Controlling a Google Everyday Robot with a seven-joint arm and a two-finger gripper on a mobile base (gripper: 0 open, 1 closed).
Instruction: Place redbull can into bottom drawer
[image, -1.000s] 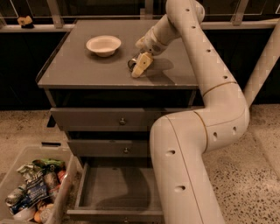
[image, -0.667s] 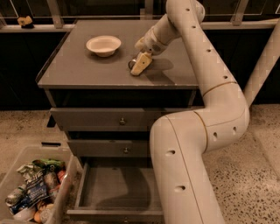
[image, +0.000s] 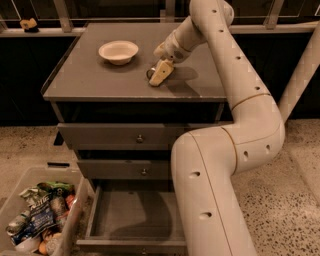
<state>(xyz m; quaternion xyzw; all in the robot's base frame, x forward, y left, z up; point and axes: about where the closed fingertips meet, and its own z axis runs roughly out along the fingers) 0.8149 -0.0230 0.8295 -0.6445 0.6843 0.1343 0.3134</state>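
Note:
My gripper (image: 160, 74) is down on the grey cabinet top (image: 90, 80), right of centre and to the right of the white bowl. A small dark round end of the redbull can (image: 150, 74) shows at the gripper's left side; the rest of the can is hidden behind the gripper. The bottom drawer (image: 132, 217) is pulled open below, and its grey inside holds nothing. My arm's thick lower links stand in front of the drawers' right side.
A white round bowl (image: 118, 51) sits on the cabinet top at the back left. The two upper drawers (image: 140, 136) (image: 144, 170) are shut. A clear bin (image: 37, 220) of colourful snack wrappers stands on the floor to the left of the open drawer.

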